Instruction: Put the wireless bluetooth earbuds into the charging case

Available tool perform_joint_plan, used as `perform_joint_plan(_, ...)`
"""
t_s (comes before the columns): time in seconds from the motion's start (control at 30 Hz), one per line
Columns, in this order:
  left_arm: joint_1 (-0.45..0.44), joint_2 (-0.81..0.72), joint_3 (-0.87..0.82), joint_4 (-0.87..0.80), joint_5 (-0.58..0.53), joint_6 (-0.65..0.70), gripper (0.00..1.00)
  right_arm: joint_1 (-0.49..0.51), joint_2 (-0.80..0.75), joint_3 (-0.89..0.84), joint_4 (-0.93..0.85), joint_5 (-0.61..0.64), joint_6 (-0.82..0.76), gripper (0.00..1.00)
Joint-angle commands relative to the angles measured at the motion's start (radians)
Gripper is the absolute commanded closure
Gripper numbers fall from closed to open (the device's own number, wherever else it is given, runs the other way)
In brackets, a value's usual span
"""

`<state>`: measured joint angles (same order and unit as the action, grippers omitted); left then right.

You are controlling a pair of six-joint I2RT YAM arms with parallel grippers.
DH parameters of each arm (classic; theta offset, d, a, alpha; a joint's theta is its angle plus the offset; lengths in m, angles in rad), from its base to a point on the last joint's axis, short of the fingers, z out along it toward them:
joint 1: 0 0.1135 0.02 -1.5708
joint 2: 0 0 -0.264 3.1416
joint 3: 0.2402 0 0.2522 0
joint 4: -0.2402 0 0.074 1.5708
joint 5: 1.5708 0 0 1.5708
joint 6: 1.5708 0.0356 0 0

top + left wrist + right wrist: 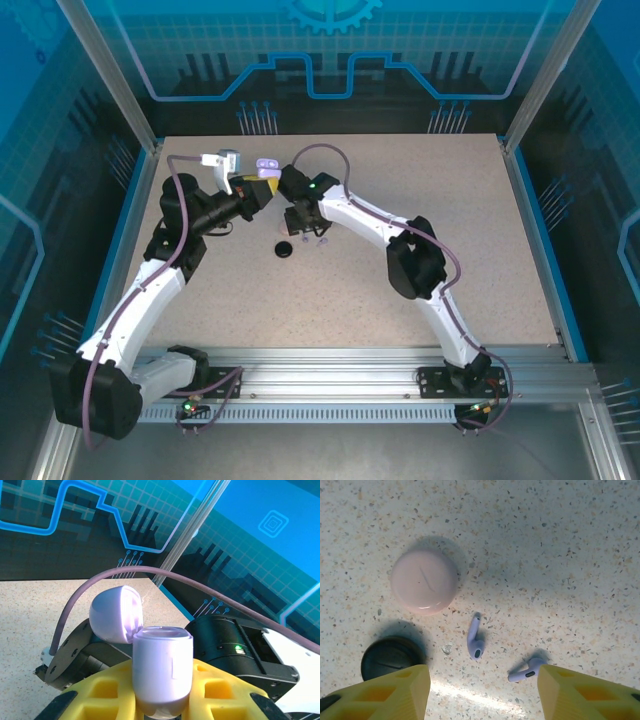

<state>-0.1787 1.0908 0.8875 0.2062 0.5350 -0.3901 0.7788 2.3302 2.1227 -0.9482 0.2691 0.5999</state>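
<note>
Above table [30, 610], left end effector [162, 697] clamps lavender case [162, 665].

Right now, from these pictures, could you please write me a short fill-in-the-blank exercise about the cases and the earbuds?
1. The left gripper holds a lavender case whose lid is ____.
2. On the table lie ____ loose lavender earbuds.
3. The closed case beside the black case is ____ in colour.
Missing words: open; two; pink.
</note>
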Motion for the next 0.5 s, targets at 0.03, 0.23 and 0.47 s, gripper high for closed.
perform_joint_plan(0.03, -0.002, -0.013, -0.005, 0.001, 0.008, 0.017, 1.0, -0.005, 0.022, -0.007, -0.05, 0.03, 0.148, 0.44)
perform_joint_plan(0.23, -0.002, -0.011, -0.008, 0.004, 0.01, 0.016, 1.0, -0.006, 0.001, -0.053, -0.086, 0.108, 0.297, 0.46)
perform_joint_plan(0.47, -0.002, -0.011, -0.008, 0.004, 0.011, 0.016, 1.0, -0.022, 0.0, -0.102, -0.101, 0.133, 0.399, 0.49)
